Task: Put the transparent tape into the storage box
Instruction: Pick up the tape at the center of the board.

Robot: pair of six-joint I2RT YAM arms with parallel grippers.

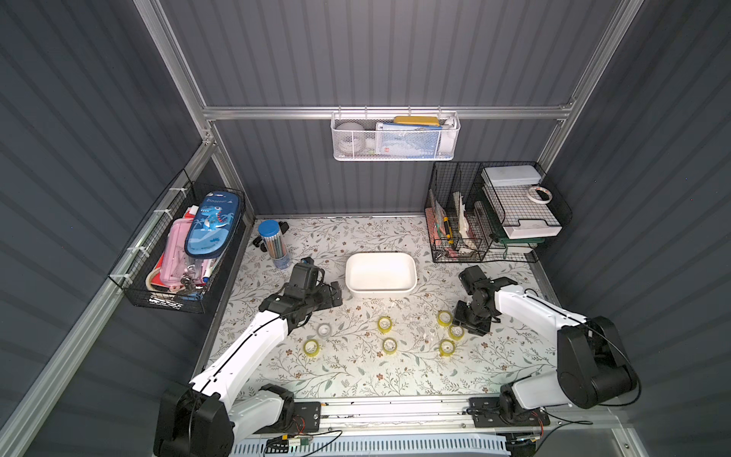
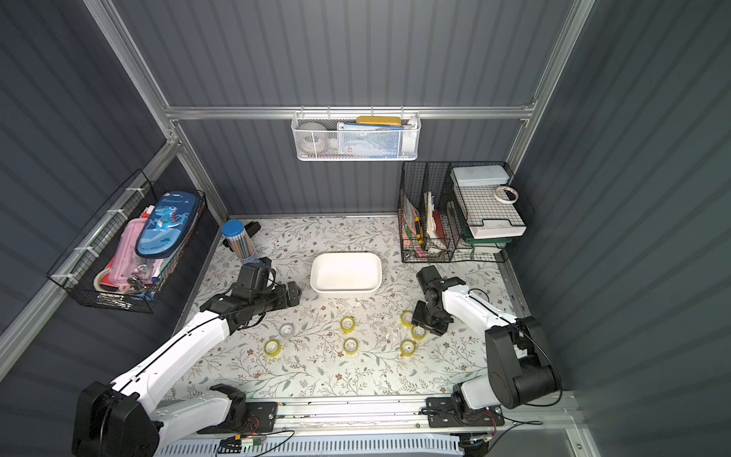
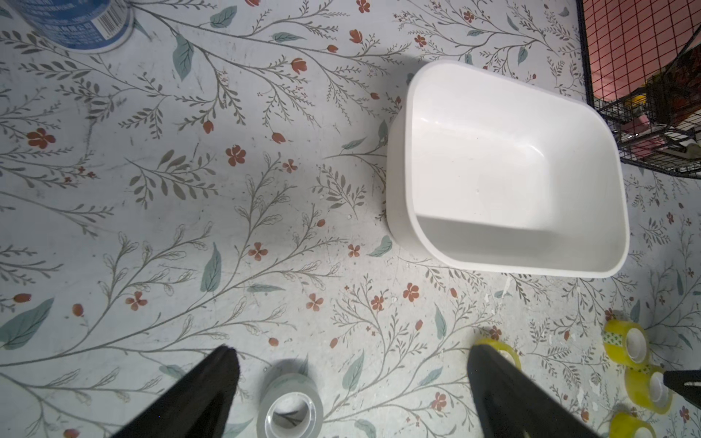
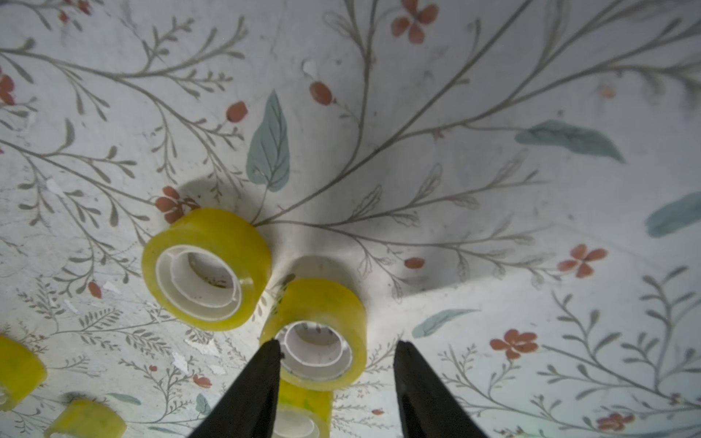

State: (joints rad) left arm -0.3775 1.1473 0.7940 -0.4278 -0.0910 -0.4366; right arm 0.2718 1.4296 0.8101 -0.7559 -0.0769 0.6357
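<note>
The right tool (image 4: 337, 344) has its fingers apart and straddles one yellow roll of transparent tape (image 4: 320, 335) without clamping it. That roll sits on the desk (image 4: 493, 189) on a flat face with its core hole facing up at the tool. It has no long axis to line up with, so a pinch anywhere across its round wall should do. It lies off-centre in the gap: one finger (image 4: 265, 364) is at its rim and the other (image 4: 413, 371) stands clear of it. A neighbour roll (image 4: 206, 269) sits just beyond the tips, close enough to be nudged.

The empty storage box (image 1: 381, 292) lies past the right tool, over toward the left tool (image 3: 351, 350). The left tool is spread wide and empty, with the colourless roll (image 3: 290, 407) below its fingers. All seven rolls lie on the desk.
</note>
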